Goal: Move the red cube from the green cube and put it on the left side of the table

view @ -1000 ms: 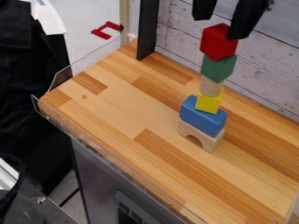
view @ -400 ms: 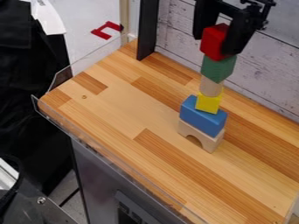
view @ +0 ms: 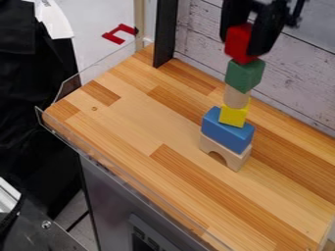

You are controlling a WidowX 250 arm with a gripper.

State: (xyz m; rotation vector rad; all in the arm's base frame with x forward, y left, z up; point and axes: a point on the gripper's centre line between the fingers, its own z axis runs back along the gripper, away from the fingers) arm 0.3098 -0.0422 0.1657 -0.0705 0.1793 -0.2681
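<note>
A black two-finger gripper (view: 244,47) is clamping the red cube (view: 237,44) snugly just above the green cube (view: 245,75), grasp apparently secured, with placement on the wooden tabletop (view: 140,115) to the latter's left remaining.

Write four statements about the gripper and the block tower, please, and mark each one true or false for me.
1. The gripper has the red cube between its fingers. True.
2. The arched block tops the tower. False: it is at the bottom, under the blue block.
3. The yellow block sits on the blue block. True.
4. The green cube rests directly on the yellow block. False: a tan cylinder stands between them.
</note>
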